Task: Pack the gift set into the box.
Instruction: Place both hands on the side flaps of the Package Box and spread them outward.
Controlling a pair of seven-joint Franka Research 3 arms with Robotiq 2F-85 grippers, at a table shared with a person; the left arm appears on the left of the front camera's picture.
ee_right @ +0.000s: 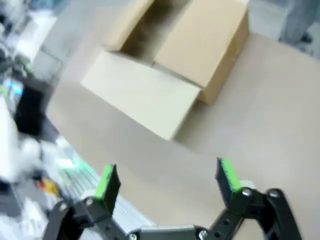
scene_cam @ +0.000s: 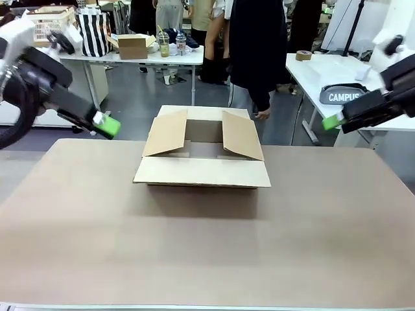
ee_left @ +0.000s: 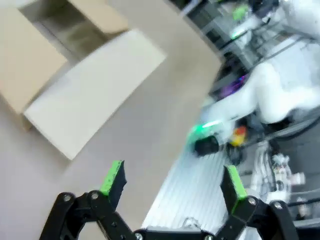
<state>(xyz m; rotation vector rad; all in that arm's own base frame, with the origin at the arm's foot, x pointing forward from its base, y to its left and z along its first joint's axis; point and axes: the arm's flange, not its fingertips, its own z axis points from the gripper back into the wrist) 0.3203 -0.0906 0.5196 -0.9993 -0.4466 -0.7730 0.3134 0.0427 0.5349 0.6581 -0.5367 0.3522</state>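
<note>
Judging from my screens, packing is not begun: the box (scene_cam: pixel 202 172) stands open near the far edge of the desk (scene_cam: pixel 207 259); my left gripper (ee_left: pixel 173 179) and right gripper (ee_right: pixel 167 177) are wide, empty.

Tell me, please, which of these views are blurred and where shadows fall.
Front view: sharp, evenly lit; the large brown cardboard box throws a soft shadow onto the beige tabletop in front of it. Left wrist view: box and background smeared, green-padded fingers crisp. Right wrist view: likewise.
</note>
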